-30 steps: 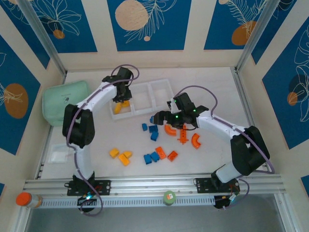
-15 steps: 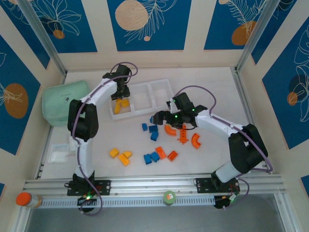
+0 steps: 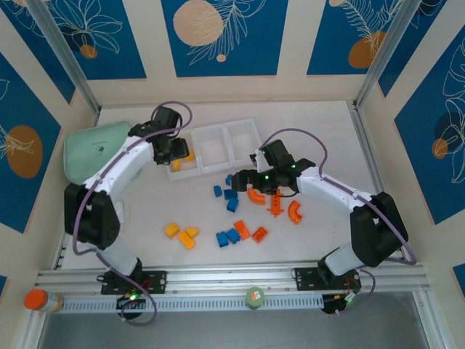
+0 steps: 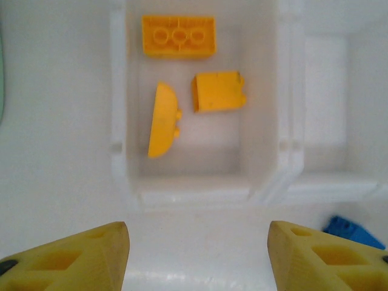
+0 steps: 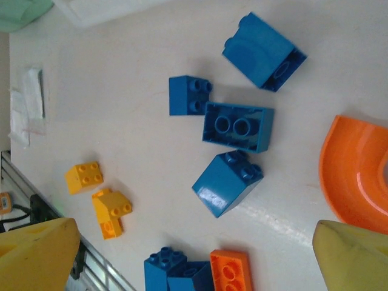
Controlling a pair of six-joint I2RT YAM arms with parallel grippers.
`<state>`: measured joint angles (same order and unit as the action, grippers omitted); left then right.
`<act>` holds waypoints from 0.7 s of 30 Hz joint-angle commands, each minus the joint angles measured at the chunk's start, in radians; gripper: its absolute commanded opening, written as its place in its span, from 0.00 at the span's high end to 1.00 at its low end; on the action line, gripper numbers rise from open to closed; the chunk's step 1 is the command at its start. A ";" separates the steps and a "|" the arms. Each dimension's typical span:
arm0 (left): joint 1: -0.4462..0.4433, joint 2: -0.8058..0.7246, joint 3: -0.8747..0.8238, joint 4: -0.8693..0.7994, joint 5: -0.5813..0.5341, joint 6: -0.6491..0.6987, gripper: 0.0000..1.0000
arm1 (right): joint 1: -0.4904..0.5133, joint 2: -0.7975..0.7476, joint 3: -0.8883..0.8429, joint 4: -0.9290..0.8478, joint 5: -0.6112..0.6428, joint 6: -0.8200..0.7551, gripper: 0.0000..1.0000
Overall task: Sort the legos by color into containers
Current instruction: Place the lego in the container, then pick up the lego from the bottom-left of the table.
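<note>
White table (image 3: 327,131), blue leaf-print walls (image 3: 225,36). Three yellow legos (image 4: 179,36) in tray (image 4: 121,109), left compartment. Left gripper (image 4: 198,233) and right gripper (image 5: 194,233): jaws apart, empty.

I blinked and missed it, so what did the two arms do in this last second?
The left gripper opened, dropping one more of the yellow plastic bricks into the left end compartment of the translucent white divided tray, and its arm swung away to the left. The right gripper stayed open over the blue bricks; the loose bricks on the table did not move.
</note>
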<state>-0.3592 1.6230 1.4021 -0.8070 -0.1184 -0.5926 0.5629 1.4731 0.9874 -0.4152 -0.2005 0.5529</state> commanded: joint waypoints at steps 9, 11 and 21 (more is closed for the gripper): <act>-0.133 -0.251 -0.330 -0.111 0.058 -0.076 0.31 | 0.133 -0.051 -0.097 0.081 -0.056 -0.013 0.01; -0.148 -0.276 -0.376 -0.107 0.060 -0.095 0.30 | 0.152 -0.047 -0.118 0.107 -0.060 -0.002 0.01; -0.171 -0.290 -0.562 -0.100 0.103 -0.149 0.24 | 0.212 -0.034 -0.181 0.185 -0.028 0.045 0.01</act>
<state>-0.5179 1.3472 0.8776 -0.8799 -0.0360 -0.6991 0.7666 1.4418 0.8204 -0.2607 -0.2276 0.5774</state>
